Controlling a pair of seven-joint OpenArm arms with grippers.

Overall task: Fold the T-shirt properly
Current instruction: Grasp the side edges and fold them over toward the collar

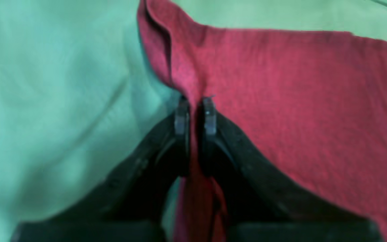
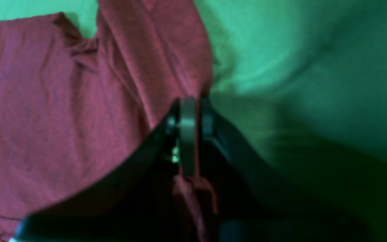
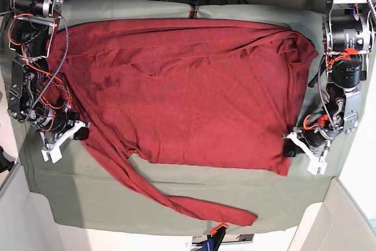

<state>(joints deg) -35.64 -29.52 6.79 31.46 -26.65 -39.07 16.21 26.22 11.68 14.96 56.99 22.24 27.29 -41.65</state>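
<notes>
Dark red knit: the T-shirt (image 3: 188, 98) lies spread over the pale green cloth sheet (image 3: 176, 195), and both of your grippers are pinched onto its side edges.

In the base view your left gripper (image 3: 289, 146) sits at the shirt's edge on that view's right, near the lower corner; the left wrist view shows its fingertips (image 1: 181, 116) drawn together with a ridge of red fabric caught between them. Your right gripper (image 3: 81, 133) sits at the opposite edge, and the right wrist view shows its fingers (image 2: 187, 127) clamped on a fold of the same fabric. One long sleeve (image 3: 176, 201) trails diagonally across the sheet toward the near edge.
</notes>
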